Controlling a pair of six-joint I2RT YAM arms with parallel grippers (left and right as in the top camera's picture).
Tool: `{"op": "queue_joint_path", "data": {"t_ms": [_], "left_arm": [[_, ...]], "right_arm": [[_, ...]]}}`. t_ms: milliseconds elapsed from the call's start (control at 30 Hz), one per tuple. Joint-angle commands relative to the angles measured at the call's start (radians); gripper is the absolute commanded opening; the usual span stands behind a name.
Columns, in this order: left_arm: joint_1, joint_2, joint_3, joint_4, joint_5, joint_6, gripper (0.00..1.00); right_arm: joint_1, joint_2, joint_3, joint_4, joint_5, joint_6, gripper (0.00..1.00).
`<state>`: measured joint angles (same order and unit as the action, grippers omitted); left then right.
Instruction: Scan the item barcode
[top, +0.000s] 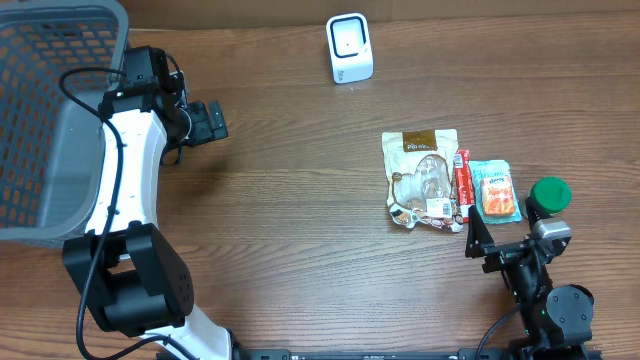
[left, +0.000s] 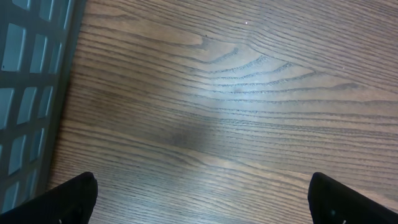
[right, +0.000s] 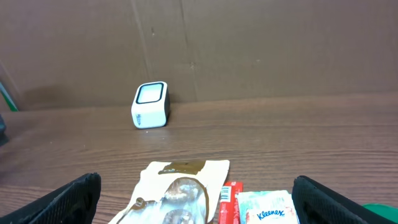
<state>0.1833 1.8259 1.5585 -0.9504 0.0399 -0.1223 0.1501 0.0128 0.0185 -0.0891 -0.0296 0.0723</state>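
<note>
The white barcode scanner (top: 350, 47) stands at the back of the table, and the right wrist view shows it too (right: 150, 104). Three items lie side by side at the right: a cream and brown snack pouch (top: 423, 180) (right: 180, 190), a red stick pack (top: 463, 185) (right: 229, 202) and a Kleenex tissue pack (top: 496, 190) (right: 267, 208). My right gripper (top: 510, 240) (right: 196, 199) is open just in front of them, holding nothing. My left gripper (top: 212, 122) (left: 202, 199) hangs open over bare wood at the left.
A grey mesh basket (top: 40, 110) (left: 25, 93) fills the far left corner, close beside the left arm. A green round-topped object (top: 549, 194) sits right of the tissue pack. A brown cardboard wall (right: 249, 43) rises behind the scanner.
</note>
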Motion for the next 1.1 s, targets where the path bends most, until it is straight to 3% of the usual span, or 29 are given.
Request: {"op": "queue_joint_path", "data": {"t_ms": [0,900,1067], "left_arm": [[-0.006,0.003,0.021,0.002,-0.003,0.018,1.00],[-0.006,-0.001,0.021,0.002,-0.003,0.018,1.00],[-0.006,-0.096,0.021,0.002,-0.003,0.018,1.00]], "right_arm": [[-0.006,-0.010,-0.011,0.008,-0.010,-0.021,1.00],[-0.006,-0.010,-0.011,0.008,-0.010,-0.021,1.00],[-0.006,-0.010,-0.011,0.008,-0.010,-0.021,1.00]]}}
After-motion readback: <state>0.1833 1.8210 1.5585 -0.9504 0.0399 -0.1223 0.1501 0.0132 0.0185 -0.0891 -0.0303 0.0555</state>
